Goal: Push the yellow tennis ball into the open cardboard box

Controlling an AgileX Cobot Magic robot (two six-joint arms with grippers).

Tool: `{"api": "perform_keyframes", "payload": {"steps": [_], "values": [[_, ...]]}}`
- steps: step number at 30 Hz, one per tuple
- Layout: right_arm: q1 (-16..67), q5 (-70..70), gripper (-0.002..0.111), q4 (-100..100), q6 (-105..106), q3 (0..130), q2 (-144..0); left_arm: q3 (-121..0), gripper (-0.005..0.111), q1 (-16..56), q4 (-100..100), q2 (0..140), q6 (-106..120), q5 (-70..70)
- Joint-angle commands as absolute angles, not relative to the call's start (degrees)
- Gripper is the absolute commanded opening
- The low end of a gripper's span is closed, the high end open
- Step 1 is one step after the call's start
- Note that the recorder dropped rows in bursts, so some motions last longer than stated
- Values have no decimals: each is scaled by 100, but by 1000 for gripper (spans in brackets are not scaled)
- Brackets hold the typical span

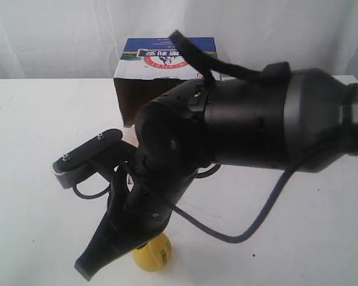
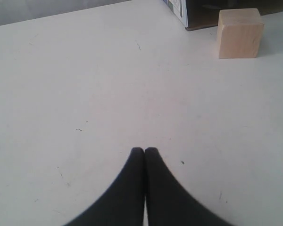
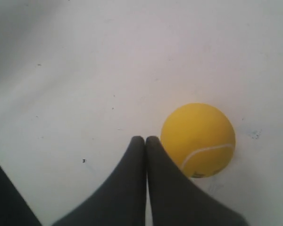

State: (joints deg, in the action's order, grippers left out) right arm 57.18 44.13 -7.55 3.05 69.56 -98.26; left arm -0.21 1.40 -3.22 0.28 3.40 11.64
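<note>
My right end effector (image 3: 145, 140), fingers pressed together, sits with its tips just beside the yellow tennis ball (image 3: 198, 140) on the white bench (image 3: 85, 70).

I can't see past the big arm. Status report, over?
Left gripper shut. Right gripper shut, beside ball. Ball outside box. Wooden block near box opening, maybe in the way.

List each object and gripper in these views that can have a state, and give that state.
left gripper: shut, empty.
right gripper: shut, empty.
open cardboard box: open, dark inside.
yellow tennis ball: on the table, outside the box, beside the right gripper.
wooden cube: resting flat near the box.
</note>
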Motion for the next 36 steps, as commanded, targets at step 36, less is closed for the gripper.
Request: {"api": "perform_keyframes", "payload": {"steps": [36], "values": [[4328,4358,0,1809,-1112,7052,-9639,0,0,124,-346,0,298,1156]]}}
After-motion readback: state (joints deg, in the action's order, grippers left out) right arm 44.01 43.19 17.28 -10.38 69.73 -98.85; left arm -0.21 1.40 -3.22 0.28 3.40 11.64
